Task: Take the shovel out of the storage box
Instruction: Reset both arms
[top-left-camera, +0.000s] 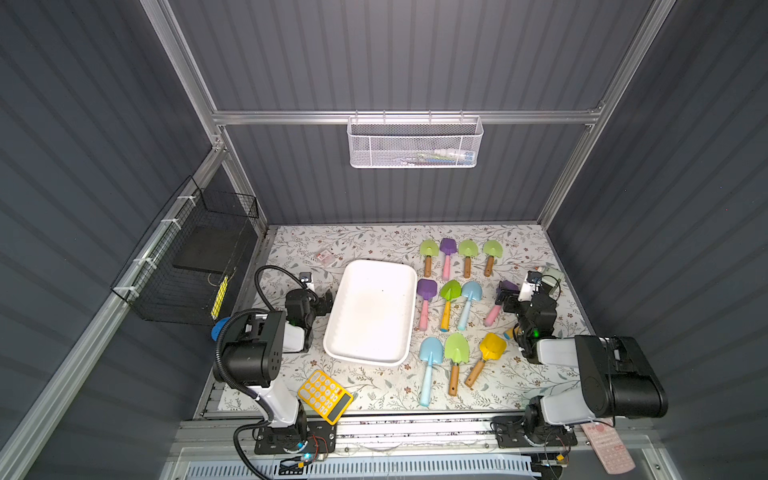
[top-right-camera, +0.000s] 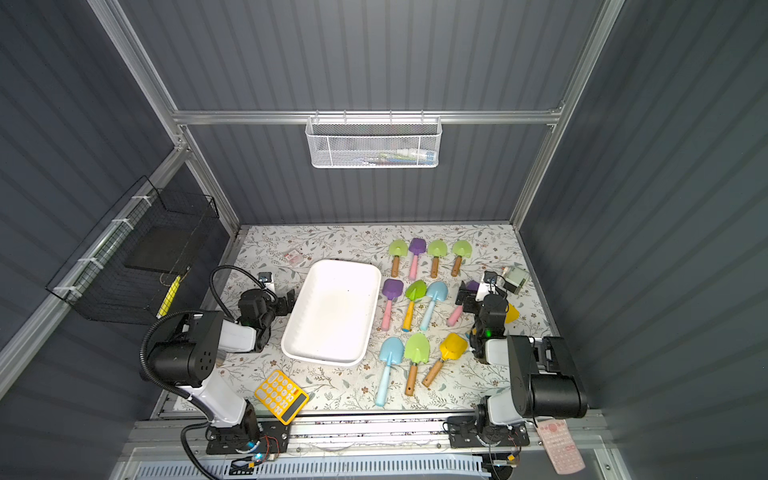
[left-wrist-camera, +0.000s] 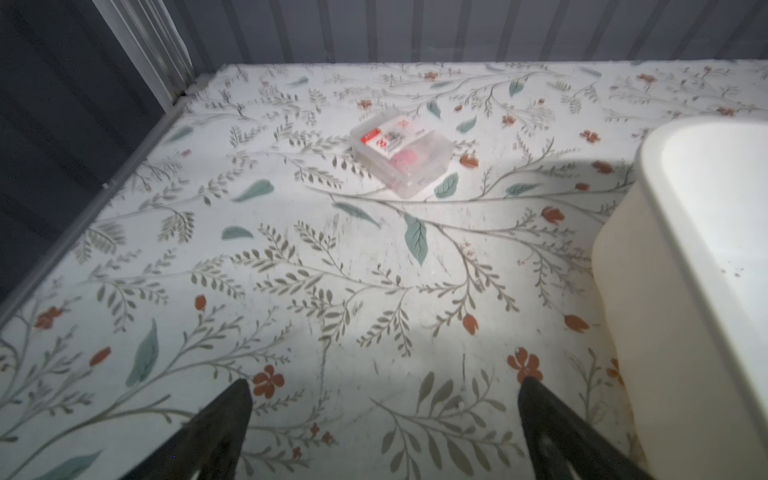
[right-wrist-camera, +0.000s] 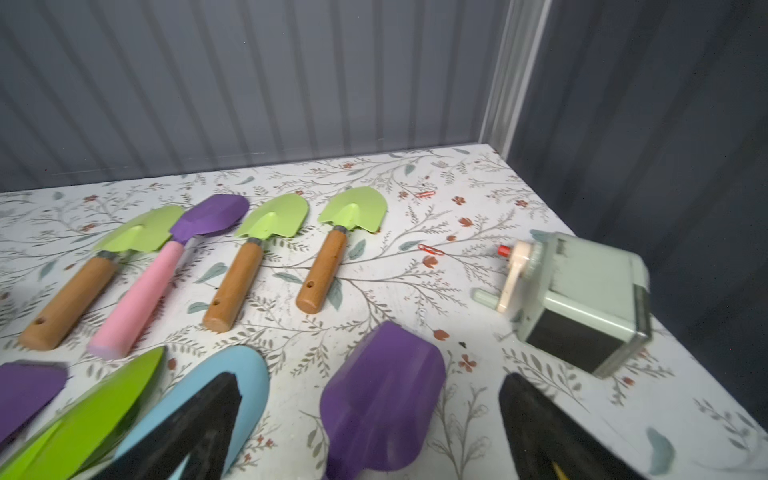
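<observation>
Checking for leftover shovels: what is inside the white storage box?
The storage box is empty except for a few dark specks. Both top views show its whole floor, nothing covered.

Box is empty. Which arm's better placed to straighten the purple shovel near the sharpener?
Right. The right gripper, fingers open, hangs over that purple shovel; the left gripper sits left of the storage box.

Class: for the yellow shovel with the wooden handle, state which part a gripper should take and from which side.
Probably the wooden handle of the yellow shovel, mid-length, from above, closing across it: it lies flat, slim and straight, while the scoop is wide and curved.
</observation>
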